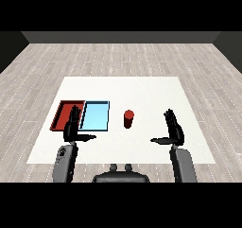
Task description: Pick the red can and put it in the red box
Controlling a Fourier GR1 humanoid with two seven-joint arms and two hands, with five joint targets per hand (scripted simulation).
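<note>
Standing on the table: the red can point(128, 118) is upright on the white table point(142, 90), a little right of the middle, and no hand touches it.
Can and right hand: the can is to the left of the right hand point(174, 129) and a little farther from the robot; a clear strip of table lies between them.
Right hand: the fingers are straight and point away from the robot, the thumb sticks out to the left toward the can; it holds nothing.
Can and left hand: the can is to the right of the left hand point(73, 127), with the blue tray between them.
Left hand: the fingers are straight and spread a little, the thumb points to the right; it holds nothing and it covers a part of the red tray in the view.
Red tray point(60, 114): it lies at the left side of the table.
Blue tray point(95, 116): it lies just beside the red tray, on its right, and the can is near its right edge, apart from it.
</note>
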